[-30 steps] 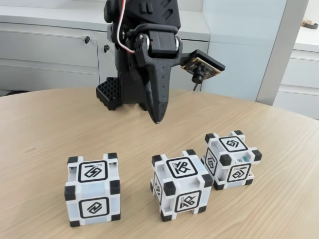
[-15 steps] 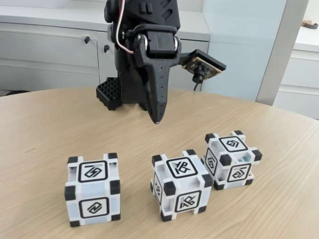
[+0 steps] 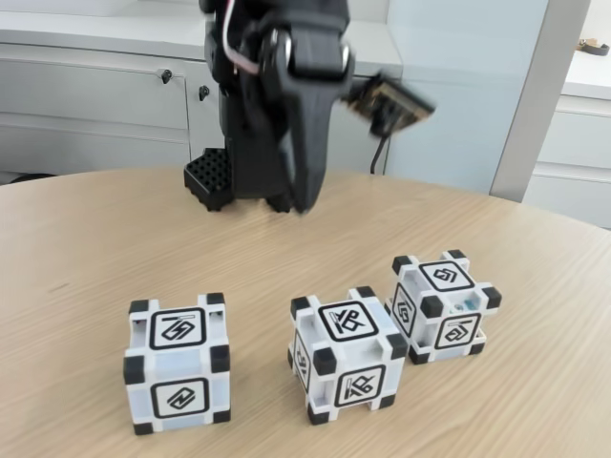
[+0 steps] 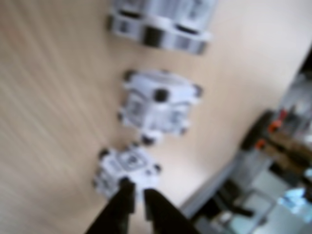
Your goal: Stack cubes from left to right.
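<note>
jaws (image 4: 138, 195): two dark fingers rise from the bottom edge of the wrist view, tips parted by a thin gap, nothing between them; in the fixed view (image 3: 304, 202) they hang blurred at upper centre, clear of the counter and of every cube.
arm: black body stands at the top centre of the fixed view, above its black base.
wrist camera (image 3: 391, 103): small board jutting to the right of the arm, blurred.
counter (image 3: 76, 248): round pale wood top, grain running across the frame.
left cube (image 3: 179, 363): lower left of the fixed view, upright, well apart from the other two; cut off at the top edge of the wrist view (image 4: 158, 22).
middle cube (image 3: 347, 353): lower centre of the fixed view, turned a little on its base; mid-frame in the wrist view (image 4: 158, 102).
right cube (image 3: 443, 305): right of centre, just behind and beside the middle one, whether they touch i cannot tell; in the wrist view (image 4: 124, 168) it lies just above the finger tips.
cabinets (image 3: 95, 95): grey doors along the upper left background.
</note>
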`<state>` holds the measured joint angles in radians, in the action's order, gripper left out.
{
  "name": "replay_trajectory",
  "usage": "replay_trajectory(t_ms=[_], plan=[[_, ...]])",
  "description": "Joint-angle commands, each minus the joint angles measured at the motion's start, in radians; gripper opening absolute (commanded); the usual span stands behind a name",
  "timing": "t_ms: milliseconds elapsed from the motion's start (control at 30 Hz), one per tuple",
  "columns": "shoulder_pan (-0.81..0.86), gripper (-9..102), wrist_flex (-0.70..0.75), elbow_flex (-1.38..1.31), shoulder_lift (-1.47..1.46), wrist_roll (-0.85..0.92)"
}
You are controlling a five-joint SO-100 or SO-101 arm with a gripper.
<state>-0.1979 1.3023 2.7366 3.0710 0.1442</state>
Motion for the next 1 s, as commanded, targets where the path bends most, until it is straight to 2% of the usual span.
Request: replay_trajectory(t_ms=[0,200,400,700,800,967], plan=[[-0.006,0,-0.038,-0.229,-0.249,-0.058],[-0.008,0,-0.026,-0.623,-0.767,-0.221],[-0.008,0,-0.025,-0.787,-1.135,-0.288],[-0.025,1,0.000,-0.788,-1.244,-0.325],[-0.133,3,0.000,-0.781,-1.244,-0.308],[-0.331,10,0.000,-0.776,-1.243,-0.402]])
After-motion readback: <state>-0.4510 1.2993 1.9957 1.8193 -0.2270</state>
